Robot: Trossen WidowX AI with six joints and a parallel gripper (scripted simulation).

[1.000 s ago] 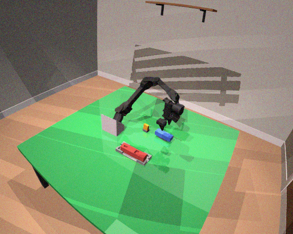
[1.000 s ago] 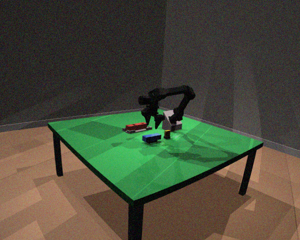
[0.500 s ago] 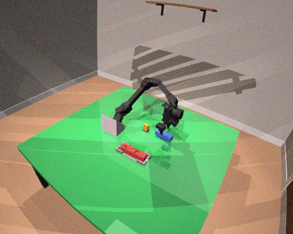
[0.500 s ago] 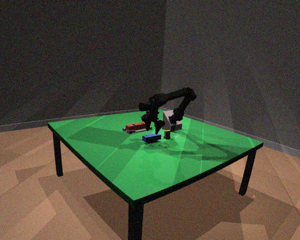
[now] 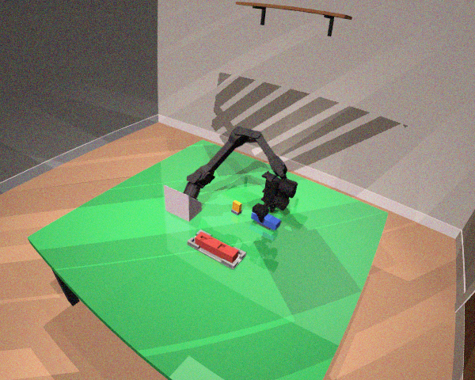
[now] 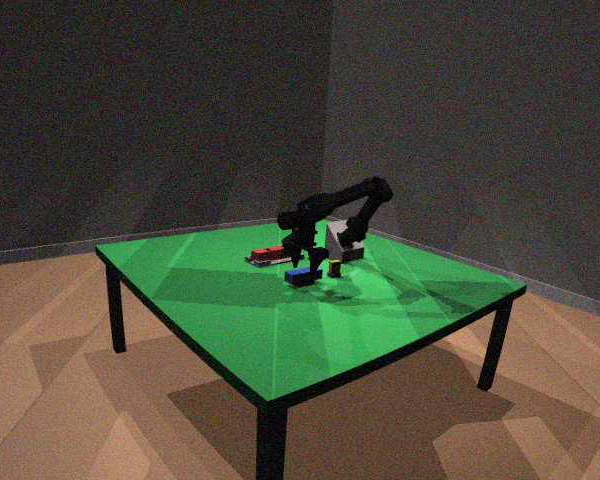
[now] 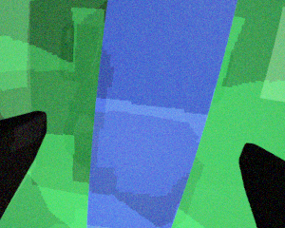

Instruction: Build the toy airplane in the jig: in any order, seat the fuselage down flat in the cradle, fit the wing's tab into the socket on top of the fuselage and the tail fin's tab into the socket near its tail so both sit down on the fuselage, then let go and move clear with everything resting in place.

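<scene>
Blue wing [image 7: 157,121] lies lengthwise between the wide-open gripper [image 7: 142,171] fingers, edges untouched.

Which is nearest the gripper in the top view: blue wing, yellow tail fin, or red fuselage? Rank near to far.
1. Blue wing: directly under the open gripper.
2. Yellow tail fin: just left of it, standing on the table.
3. Red fuselage: farthest, seated in the grey jig, toward the camera.
</scene>
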